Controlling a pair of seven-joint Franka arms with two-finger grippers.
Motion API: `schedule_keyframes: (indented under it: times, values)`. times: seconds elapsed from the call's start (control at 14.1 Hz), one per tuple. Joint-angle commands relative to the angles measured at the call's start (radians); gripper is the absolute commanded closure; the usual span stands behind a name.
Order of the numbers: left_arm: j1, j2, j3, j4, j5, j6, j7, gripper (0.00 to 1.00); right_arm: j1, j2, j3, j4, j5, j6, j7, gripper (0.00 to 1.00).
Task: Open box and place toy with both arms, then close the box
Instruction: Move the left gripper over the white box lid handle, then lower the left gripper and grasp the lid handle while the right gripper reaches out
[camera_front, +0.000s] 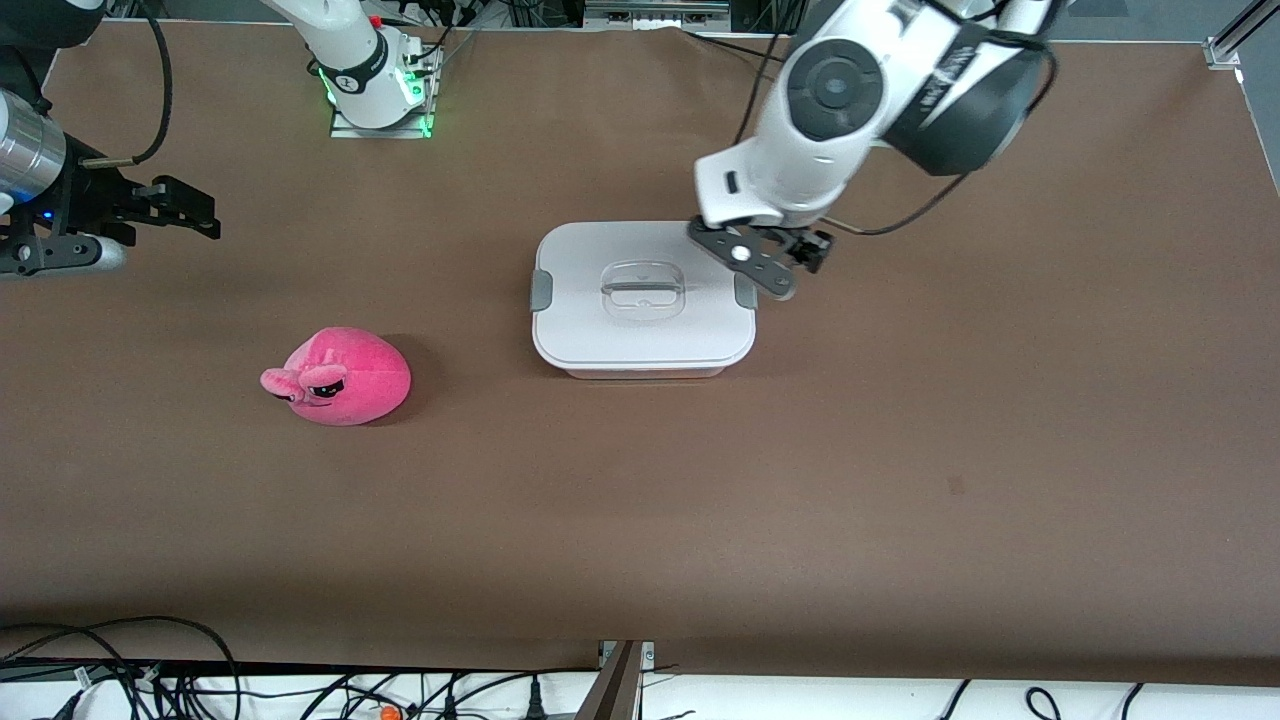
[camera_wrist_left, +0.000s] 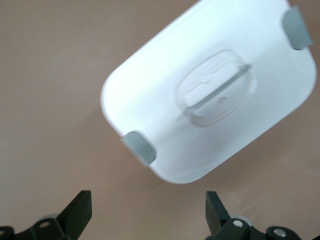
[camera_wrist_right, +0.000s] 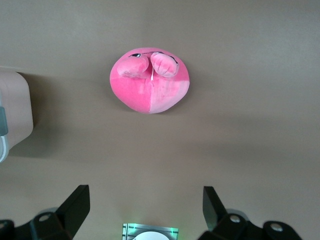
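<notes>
Front view first: the rounded-rectangular pale plastic box (camera_front: 643, 300) sits at the middle of the frame on the brown table (camera_front: 900, 480), its white lid (camera_front: 640, 335) on, a grey clip at each short end, a recessed clear handle in the centre; the contents can't be seen. Its long axis runs across the frame, from one arm's end of the table toward the other. The left gripper (camera_front: 790, 265), black two-fingered, hangs just off the box's clip toward the left arm's end, fingers spread apart and holding nothing. Lower left of centre lies the hot-pink rounded plush toy (camera_front: 340, 377), well apart from the box, paler ears and dark-eyed face turned toward the frame's left edge. At the left edge the right gripper (camera_front: 185, 212) waits over bare table, fingers apart, empty. Left wrist view now: the box fills the upper right, lid shut, one grey clip (camera_wrist_left: 139, 148) at centre, another at the top right corner; black fingertips (camera_wrist_left: 80, 210) stand wide at the bottom. Right wrist view: the toy sits upper centre, ears up top, a corner of the box at the left edge. No readable writing anywhere.
</notes>
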Motion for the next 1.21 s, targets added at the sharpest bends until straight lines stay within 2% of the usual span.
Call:
schedule_keyframes:
  times: [0.0, 0.28, 0.5, 0.64, 0.78, 1.13]
  values:
    - [-0.074, 0.057, 0.014, 0.028, -0.001, 0.062, 0.135, 0.0, -0.006, 0.027, 0.001, 0.033, -0.01, -0.002, -0.009, 0.0]
    - [-0.118, 0.088, 0.014, 0.017, 0.023, 0.183, 0.397, 0.0, 0.001, 0.059, 0.001, 0.032, -0.025, 0.032, -0.001, 0.0]
    - [-0.141, 0.105, 0.014, 0.008, 0.026, 0.203, 0.495, 0.0, 0.0, 0.067, 0.003, 0.03, -0.039, 0.059, 0.002, 0.0]
    - [-0.161, 0.121, 0.014, -0.015, 0.071, 0.268, 0.572, 0.0, 0.0, 0.067, 0.003, 0.027, -0.038, 0.05, 0.002, 0.0]
    - [-0.17, 0.138, 0.014, -0.045, 0.074, 0.339, 0.58, 0.0, 0.0, 0.073, 0.003, 0.029, -0.036, 0.062, 0.003, 0.0]
    - [-0.18, 0.184, 0.014, -0.043, 0.112, 0.388, 0.586, 0.0, 0.001, 0.091, 0.003, 0.027, -0.047, 0.061, 0.008, 0.0]
